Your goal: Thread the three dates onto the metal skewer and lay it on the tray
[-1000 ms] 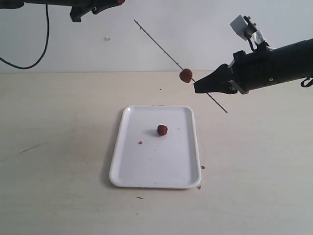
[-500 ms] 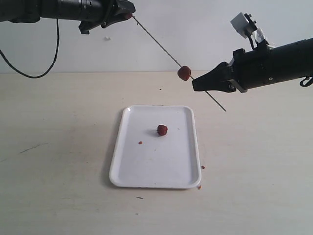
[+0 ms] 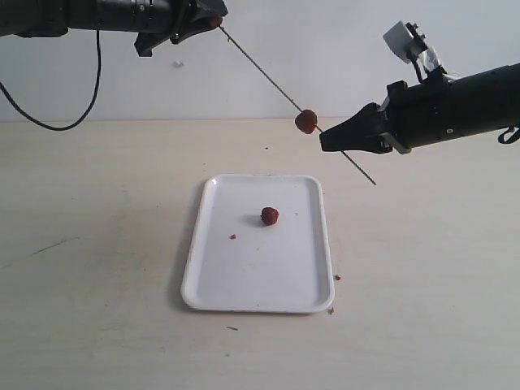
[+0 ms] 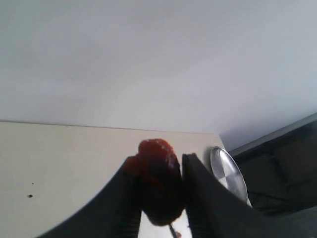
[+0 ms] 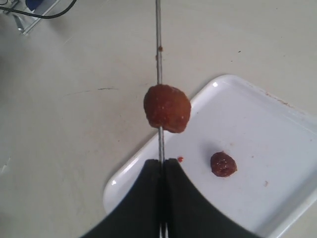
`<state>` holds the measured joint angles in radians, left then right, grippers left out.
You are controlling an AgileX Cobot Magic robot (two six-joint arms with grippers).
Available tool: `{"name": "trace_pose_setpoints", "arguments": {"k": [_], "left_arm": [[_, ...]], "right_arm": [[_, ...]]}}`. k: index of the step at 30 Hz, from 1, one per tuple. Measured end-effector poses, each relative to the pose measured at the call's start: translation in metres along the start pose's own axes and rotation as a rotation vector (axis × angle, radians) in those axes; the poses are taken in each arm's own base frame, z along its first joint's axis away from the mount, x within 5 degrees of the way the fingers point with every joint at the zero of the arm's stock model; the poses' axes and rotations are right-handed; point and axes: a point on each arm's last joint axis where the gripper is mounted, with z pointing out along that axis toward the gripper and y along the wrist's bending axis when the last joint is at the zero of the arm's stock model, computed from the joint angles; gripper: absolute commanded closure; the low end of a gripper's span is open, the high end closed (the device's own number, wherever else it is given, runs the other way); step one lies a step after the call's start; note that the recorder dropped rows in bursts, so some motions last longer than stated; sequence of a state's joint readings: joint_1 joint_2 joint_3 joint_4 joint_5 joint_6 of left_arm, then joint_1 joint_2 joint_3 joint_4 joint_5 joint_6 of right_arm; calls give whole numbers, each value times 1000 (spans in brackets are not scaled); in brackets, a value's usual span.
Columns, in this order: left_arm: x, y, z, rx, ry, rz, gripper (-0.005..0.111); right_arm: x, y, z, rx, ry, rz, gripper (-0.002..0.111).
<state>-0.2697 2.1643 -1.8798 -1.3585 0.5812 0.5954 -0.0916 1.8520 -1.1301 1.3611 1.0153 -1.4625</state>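
A: Right gripper (image 3: 323, 143) (image 5: 161, 161)?
B: Jaws clamped narrow on the metal skewer (image 3: 264, 71) (image 5: 158, 49), in the air past the tray's (image 3: 244, 276) (image 5: 277, 163) far right corner. Rod slants up toward the tray's far left side

A: Dates?
B: Three. One date threaded on the skewer (image 3: 305, 122) (image 5: 167, 108), just beside the right jaws, above the tray's far edge. One loose date (image 3: 270, 215) (image 5: 223, 164) lying near the tray's middle. Third date (image 3: 214, 22) (image 4: 157, 178) pinched in the left gripper (image 3: 213, 22) (image 4: 156, 168), jaws closed around it, high above the tray's far left corner

A: Skewer tip in that one?
B: Tip sits right at it, can't tell if it's pierced

A: Tray?
B: Flat on the desk (image 3: 97, 244), a crumb (image 3: 232, 237) on its left part, another crumb (image 3: 336, 278) just off its right edge
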Motion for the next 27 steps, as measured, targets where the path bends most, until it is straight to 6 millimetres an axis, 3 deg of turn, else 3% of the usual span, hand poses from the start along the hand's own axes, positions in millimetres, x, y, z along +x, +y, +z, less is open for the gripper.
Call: {"name": "trace_pose_setpoints", "arguments": {"k": [27], "left_arm": [[13, -11, 5, 55, 76, 23, 77]], "right_arm": [[-10, -4, 0, 44, -105, -16, 108]]}}
